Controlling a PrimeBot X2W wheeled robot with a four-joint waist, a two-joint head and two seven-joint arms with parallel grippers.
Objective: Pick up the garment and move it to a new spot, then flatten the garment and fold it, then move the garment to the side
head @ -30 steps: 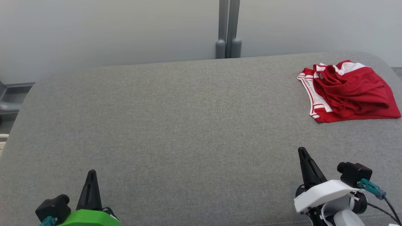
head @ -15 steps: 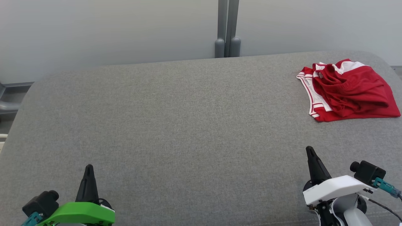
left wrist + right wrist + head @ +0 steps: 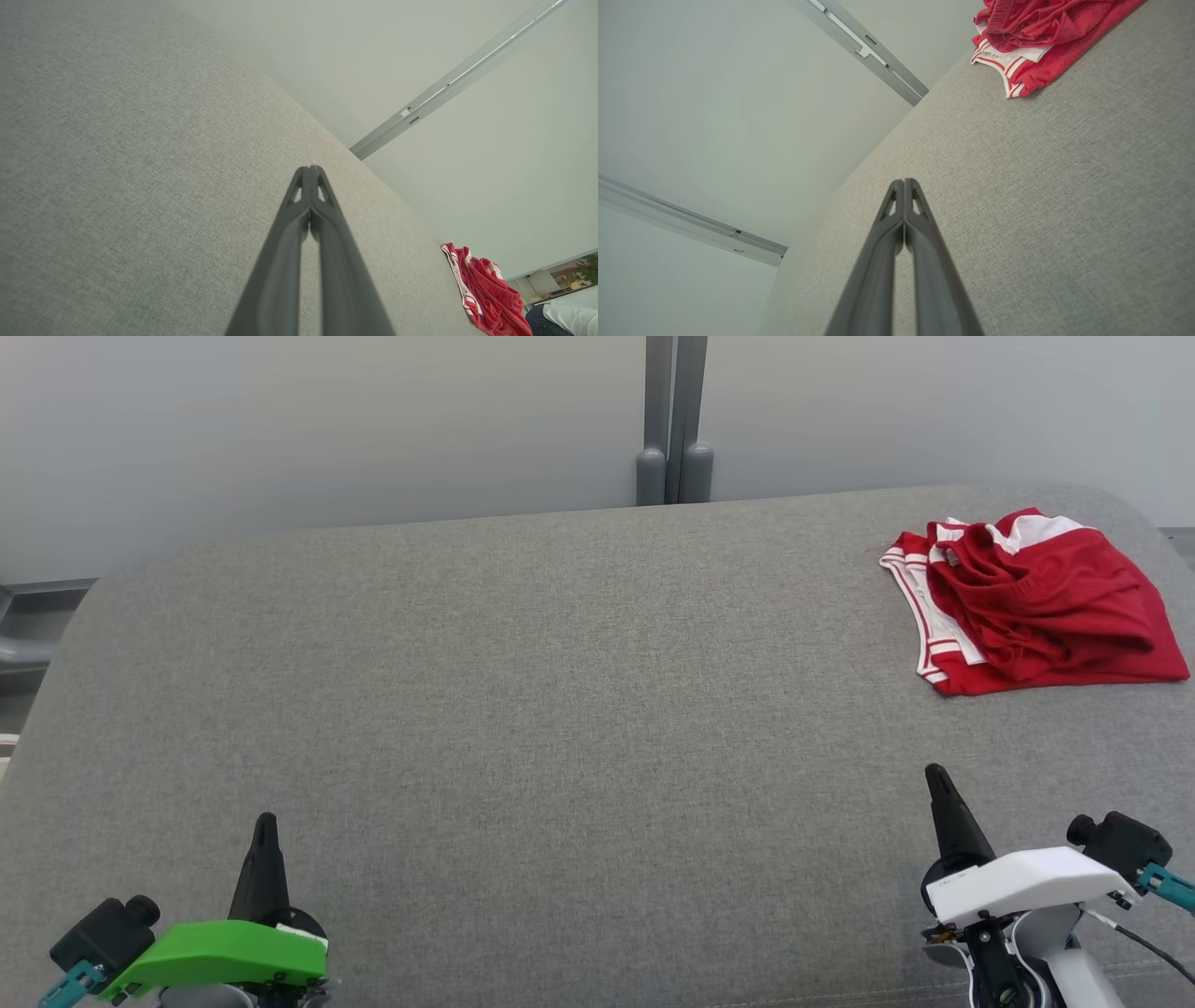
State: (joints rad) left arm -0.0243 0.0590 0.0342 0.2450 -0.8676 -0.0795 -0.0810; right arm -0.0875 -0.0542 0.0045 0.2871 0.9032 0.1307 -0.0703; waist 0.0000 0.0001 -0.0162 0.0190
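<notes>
Both the left gripper (image 3: 266, 823) and the right gripper (image 3: 936, 777) are closed and empty at the near edge of a wide grey upholstered surface (image 3: 560, 663). In the head view the left gripper sits at the lower left under a bright green housing (image 3: 224, 959). Its two dark fingers are pressed together into a single spike pointing away from the robot. The right gripper mirrors it at the lower right under a white housing (image 3: 1027, 879), its jaws likewise shut tip to tip with nothing between them. Neither spike touches the cloth beneath it.

The garment (image 3: 1036, 607), a pair of red shorts with white panels and red-and-white striping, lies in a rumpled, roughly folded heap. It sits at the far right of the surface, close to the rounded far corner. The striped hem shows along its left edge, and red fabric is bunched over the top. It is well apart from both grippers, and nearer the right one.

In the left wrist view, the closed fingers (image 3: 280, 261) run over bare grey cloth, and the garment shows small near the lower right corner, far past their tips. In the right wrist view, the fingers (image 3: 873, 270) meet at their tips. There the garment lies at the upper right, partly cut off by the frame's top edge.

Behind the surface stands a pale wall (image 3: 280, 429), with a grey vertical post (image 3: 674, 420) near its middle.
</notes>
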